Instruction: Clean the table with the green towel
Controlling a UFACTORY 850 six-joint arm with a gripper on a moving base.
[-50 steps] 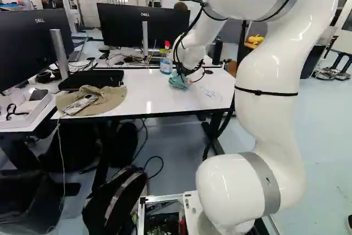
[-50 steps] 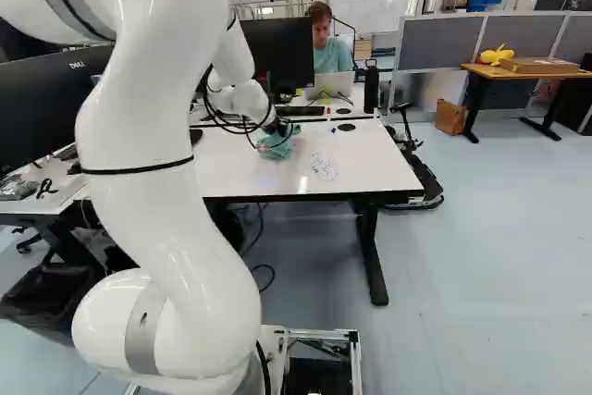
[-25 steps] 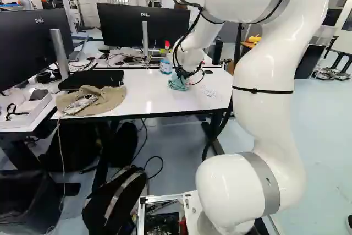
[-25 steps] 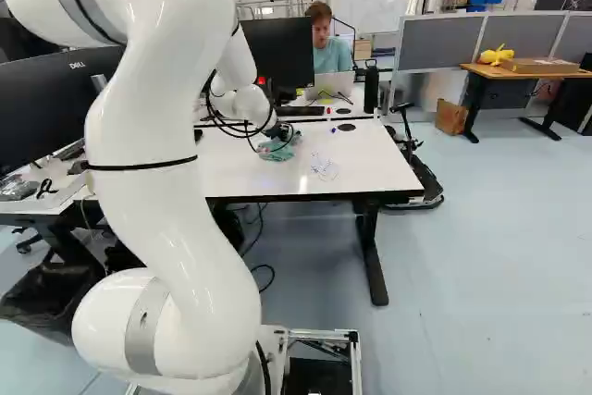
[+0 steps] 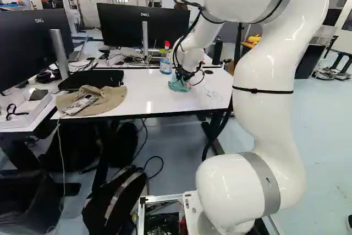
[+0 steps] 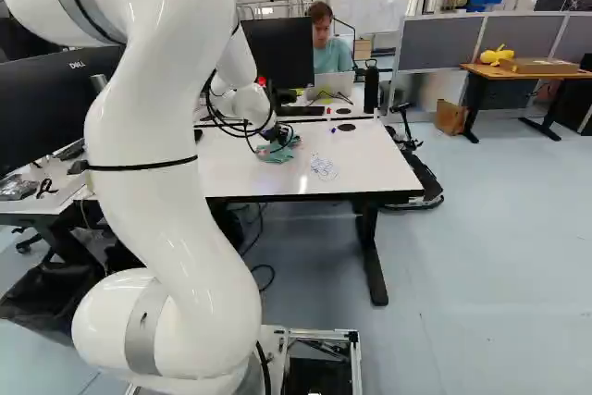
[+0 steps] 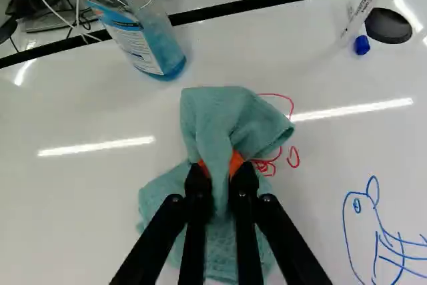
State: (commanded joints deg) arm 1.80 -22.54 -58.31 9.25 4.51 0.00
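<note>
In the left base view, the arm (image 5: 264, 75) is reaching over the white table (image 5: 146, 94), and the gripper (image 5: 184, 75) is pointing down onto the towel (image 5: 177, 85), which is lying bunched on the tabletop. The bottle (image 5: 166, 66) is standing near it, showing its red top. Over by a dark case (image 5: 91, 80), a hat (image 5: 107, 100) is lying on the table, and a phone (image 5: 80, 104) is resting on it.

Over to the right base view: the towel is sitting toward the table's far side, under the gripper, and a blue drawing (image 6: 324, 167) is showing on the white top, nearer the arm's base than the towel is.

Now the wrist view, and here's the grip: the gripper (image 7: 220, 170) is pinching a fold of towel between its two orange pads (image 7: 236, 163), the rest spreading on the table ahead of and beneath the fingers. Red marks (image 7: 293, 157) are peeking out right beside the cloth. The bottle is standing ahead of the towel, clear of it, while a marker (image 7: 369, 3) is showing just beside a blue cap (image 7: 362, 45), close to a black disc (image 7: 389, 26).
</note>
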